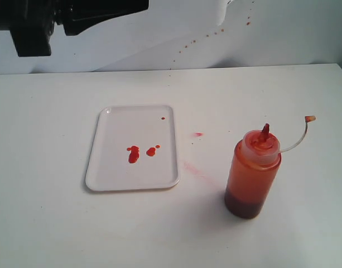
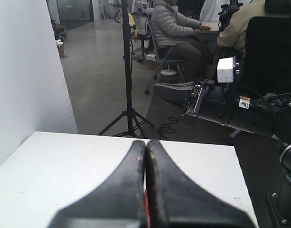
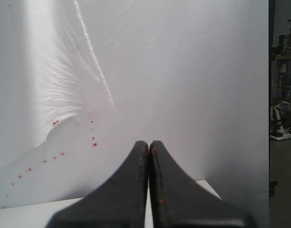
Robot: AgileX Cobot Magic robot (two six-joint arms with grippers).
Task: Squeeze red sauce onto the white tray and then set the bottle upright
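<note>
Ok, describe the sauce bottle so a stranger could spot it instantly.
On the white table, look right of the flat white tray. The bottle stands there, apart from it. It is the only upright thing: translucent orange-red, red nozzle, thin cap strap curving off rightward.

The exterior view looks down across the worktop (image 1: 48, 223) to its far edge, sharing the spattered backdrop (image 1: 282, 44) with the right wrist view; the left wrist view faces off another edge.

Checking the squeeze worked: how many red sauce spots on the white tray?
4. A large blob near the middle of the white tray, a smaller blob right of it, a tiny dot beside that, a speck by the far right corner. None look hidden.
</note>
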